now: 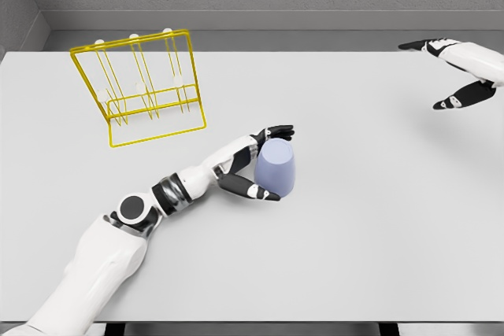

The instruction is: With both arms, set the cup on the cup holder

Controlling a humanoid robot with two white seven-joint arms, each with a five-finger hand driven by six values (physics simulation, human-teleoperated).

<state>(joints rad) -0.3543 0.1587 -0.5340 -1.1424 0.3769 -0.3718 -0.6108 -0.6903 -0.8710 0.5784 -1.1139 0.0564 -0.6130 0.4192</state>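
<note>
Cup [276, 167] stands upside down near mid-bench, long axis vertical, wide rim down on the pale grey bench [378, 234], w/ my left hand [256, 163] wrapped round its left side, thumb in front & fingers behind. My right hand [461, 76] hangs open over the far right edge. Yellow wire rack [142, 88] sits far left; grey walls behind.
</note>
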